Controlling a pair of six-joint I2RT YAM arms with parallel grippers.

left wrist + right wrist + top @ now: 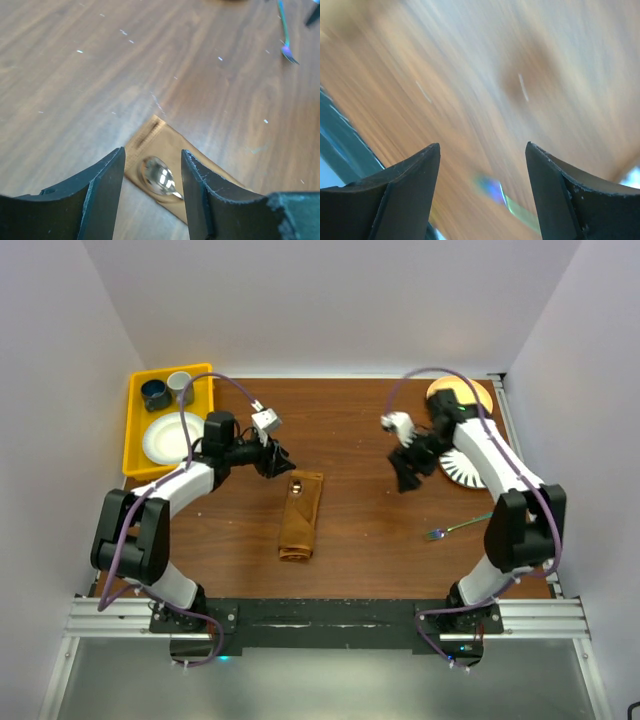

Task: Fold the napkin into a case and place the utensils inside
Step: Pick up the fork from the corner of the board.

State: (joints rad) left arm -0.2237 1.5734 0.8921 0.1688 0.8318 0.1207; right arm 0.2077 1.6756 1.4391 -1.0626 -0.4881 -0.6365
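The rust-brown case (pixel 300 518) lies flat on the bench (pixel 360 420), folded into a narrow pocket. A spoon (pixel 160 178) sits in it, and only its silvery bowl shows at the far end of the case. The fork (pixel 455 528) is not yet inside; it lies on the bare wood well to the right of the case, about level with its near end. The left pincer (pixel 152 155) hovers just above the far end of the case, released, with its jaws apart and nothing between them. The right pincer (pixel 405 478) hangs well to the right of the case, level with its far end, and is also released and empty. I judge the fork to be light, stiff and glossy. As it lies flat on hard wood it may slip, so a hold across the middle of the handle seems safest. The case is soft cloth, so its mouth will probably sag or shift when something is pushed in, and it may need steadying at the far end. The top view gives the whole layout, but there the spoon is only a small glint. The left wrist view shows the spoon bowl clearly between the fingers. The right wrist view is blurred, and an iridescent smear low between its fingers is perhaps the fork, but I cannot tell.
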